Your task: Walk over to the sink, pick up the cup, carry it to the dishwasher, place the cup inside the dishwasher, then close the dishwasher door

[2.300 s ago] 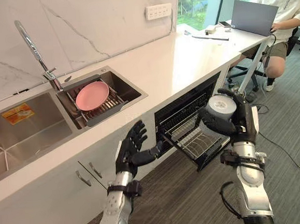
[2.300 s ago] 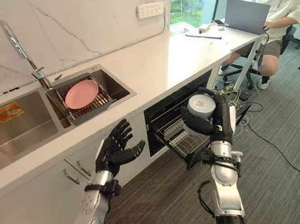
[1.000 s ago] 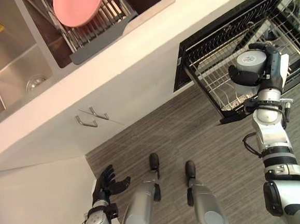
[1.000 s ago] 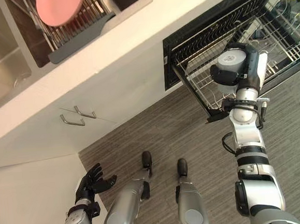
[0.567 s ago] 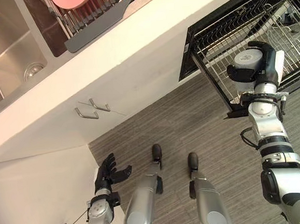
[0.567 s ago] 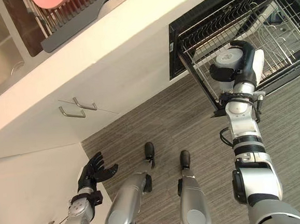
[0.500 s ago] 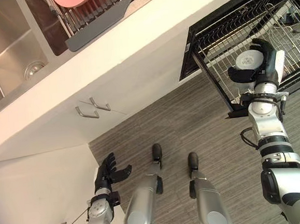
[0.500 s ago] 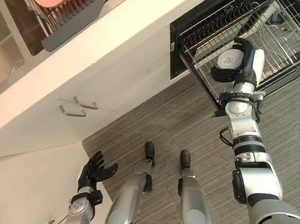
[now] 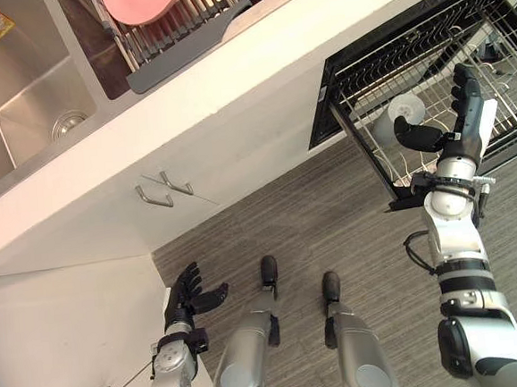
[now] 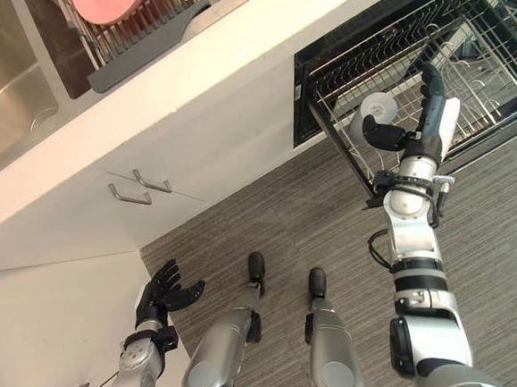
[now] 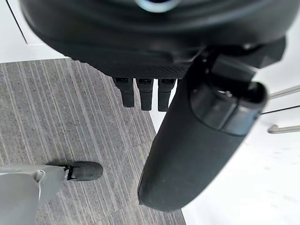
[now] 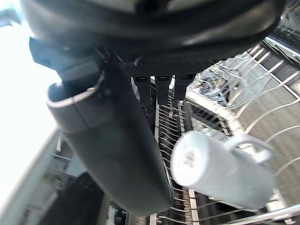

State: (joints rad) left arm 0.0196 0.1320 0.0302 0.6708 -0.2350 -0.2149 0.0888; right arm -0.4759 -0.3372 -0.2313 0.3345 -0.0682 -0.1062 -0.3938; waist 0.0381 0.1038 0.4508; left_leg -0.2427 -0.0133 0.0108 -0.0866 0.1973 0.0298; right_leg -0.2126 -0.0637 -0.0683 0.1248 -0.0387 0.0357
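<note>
Cup (image 12: 220,166) is down in the dishwasher rack (image 9: 426,46), upper right of the head view, and the right hand (image 9: 458,133) hangs just over it with fingers (image 9: 463,97) straight and thumb swung wide, gripping nothing, so pick-up, carry and placing look done, I'd say. What's left: get that hand clear and shut the dishwasher, which stands pulled out under the tabletop (image 9: 256,50). The cup lies tipped over on the wires, long axis slanting, one round end turned up toward the hand, handle off to one side; base or mouth, I cannot tell. Left hand (image 9: 188,298) idles at lower left, fingers loosely spread, holding nothing
</note>
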